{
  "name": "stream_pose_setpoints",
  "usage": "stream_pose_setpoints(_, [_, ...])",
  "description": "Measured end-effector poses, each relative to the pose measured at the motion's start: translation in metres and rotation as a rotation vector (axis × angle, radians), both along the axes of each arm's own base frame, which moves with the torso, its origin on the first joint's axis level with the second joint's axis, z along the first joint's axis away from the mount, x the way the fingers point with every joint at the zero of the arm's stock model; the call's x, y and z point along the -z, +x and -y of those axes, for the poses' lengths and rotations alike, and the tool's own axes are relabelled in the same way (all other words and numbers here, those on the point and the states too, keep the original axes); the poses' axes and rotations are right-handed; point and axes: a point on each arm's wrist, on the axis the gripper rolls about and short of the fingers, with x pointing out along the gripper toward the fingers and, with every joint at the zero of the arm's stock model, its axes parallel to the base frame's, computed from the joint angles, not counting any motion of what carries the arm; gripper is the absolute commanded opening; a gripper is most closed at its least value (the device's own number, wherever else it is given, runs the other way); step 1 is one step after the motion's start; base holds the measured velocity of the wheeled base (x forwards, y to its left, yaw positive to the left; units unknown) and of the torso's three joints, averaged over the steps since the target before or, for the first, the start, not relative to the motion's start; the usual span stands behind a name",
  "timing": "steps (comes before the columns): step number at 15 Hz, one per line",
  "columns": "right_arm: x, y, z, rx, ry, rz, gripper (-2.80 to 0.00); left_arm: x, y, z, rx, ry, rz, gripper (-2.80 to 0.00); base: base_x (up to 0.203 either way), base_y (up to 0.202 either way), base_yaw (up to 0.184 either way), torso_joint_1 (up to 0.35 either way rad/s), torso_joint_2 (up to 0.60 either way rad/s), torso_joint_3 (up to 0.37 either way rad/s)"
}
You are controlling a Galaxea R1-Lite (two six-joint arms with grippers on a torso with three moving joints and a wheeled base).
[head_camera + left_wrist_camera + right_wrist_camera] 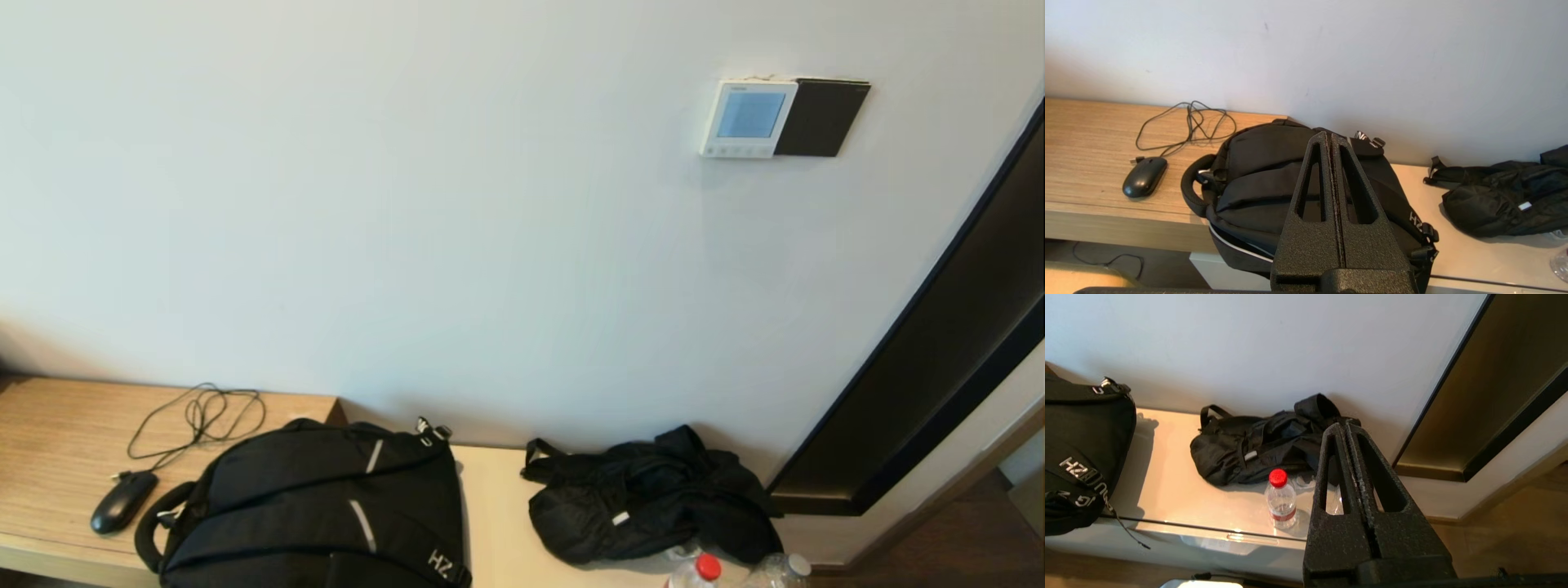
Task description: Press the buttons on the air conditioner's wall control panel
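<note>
The white air conditioner control panel [747, 118] hangs on the wall at the upper right of the head view, with a blue-grey screen and a row of small buttons along its lower edge. A dark plate [820, 118] sits right beside it. Neither arm shows in the head view. My left gripper [1329, 136] is shut and empty, in front of a black backpack. My right gripper [1345, 426] is shut and empty, in front of a crumpled black bag and far below the panel. The panel shows in neither wrist view.
A black backpack [318, 510] and a crumpled black bag [649, 498] lie on the counter [498, 523] under the wall. A mouse [122, 501] with a cable lies on the wooden desk [49, 441]. A red-capped bottle [1280, 498] stands near the counter's front. A dark door frame [939, 367] runs at the right.
</note>
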Motion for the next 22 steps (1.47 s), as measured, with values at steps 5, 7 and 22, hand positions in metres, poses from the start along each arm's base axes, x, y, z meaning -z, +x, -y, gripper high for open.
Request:
stream_pose_setpoints(5, [0.005, -0.007, 0.0, 0.013, -0.001, 0.035, -2.8, 0.0, 0.0, 0.0, 0.0, 0.0, 0.0, -2.8, 0.0, 0.0, 0.0, 0.0, 0.0, 0.0])
stream_pose_setpoints(7, [0.011, -0.01, 0.0, 0.016, -0.001, 0.021, -2.8, 0.0, 0.0, 0.0, 0.0, 0.001, 0.0, -2.8, 0.0, 0.0, 0.0, 0.0, 0.0, 0.0])
stream_pose_setpoints(22, [0.013, -0.013, 0.0, 0.019, 0.03, 0.055, -2.8, 0.0, 0.0, 0.0, 0.0, 0.0, 0.001, -2.8, 0.0, 0.0, 0.0, 0.0, 0.0, 0.0])
